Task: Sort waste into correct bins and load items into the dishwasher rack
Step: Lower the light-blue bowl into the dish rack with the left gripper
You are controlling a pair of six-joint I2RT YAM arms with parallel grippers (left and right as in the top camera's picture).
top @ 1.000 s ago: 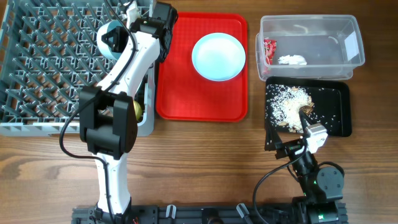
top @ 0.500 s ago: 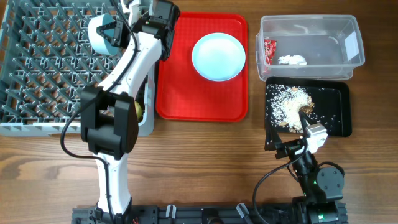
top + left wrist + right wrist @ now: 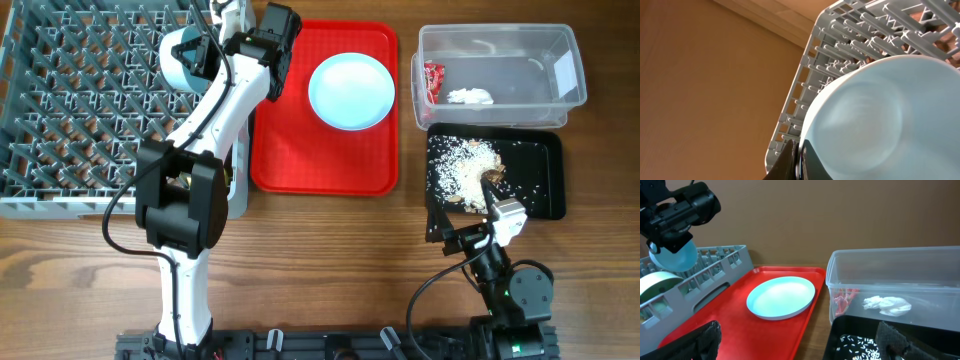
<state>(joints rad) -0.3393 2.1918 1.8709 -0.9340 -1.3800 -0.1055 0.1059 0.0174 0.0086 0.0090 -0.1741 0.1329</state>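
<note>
My left gripper [image 3: 203, 50] is shut on the rim of the pale blue bowl [image 3: 178, 62] and holds it tilted over the back right part of the grey dishwasher rack [image 3: 70, 110]. In the left wrist view the bowl [image 3: 875, 115] fills the lower right of the frame, with the gripper [image 3: 799, 162] pinched on its edge. The pale blue plate [image 3: 351, 91] lies on the red tray [image 3: 300, 150]. The red wrapper [image 3: 432, 82] and the white tissue [image 3: 470, 97] lie in the clear tub [image 3: 560, 60]. Rice and scraps [image 3: 466, 168] cover the black tray [image 3: 540, 180]. My right gripper [image 3: 497, 215] stands open at that tray's front edge, holding nothing.
A yellow cup [image 3: 222, 175] shows under the left arm at the rack's right side. A pale rounded dish [image 3: 657, 282] stands in the rack's near edge. The left arm [image 3: 190, 190] crosses the rack's right side.
The bowl in my left gripper swung a little left over the rack, then back right, while the wrist shifted slightly to the right. The right arm has not moved.
</note>
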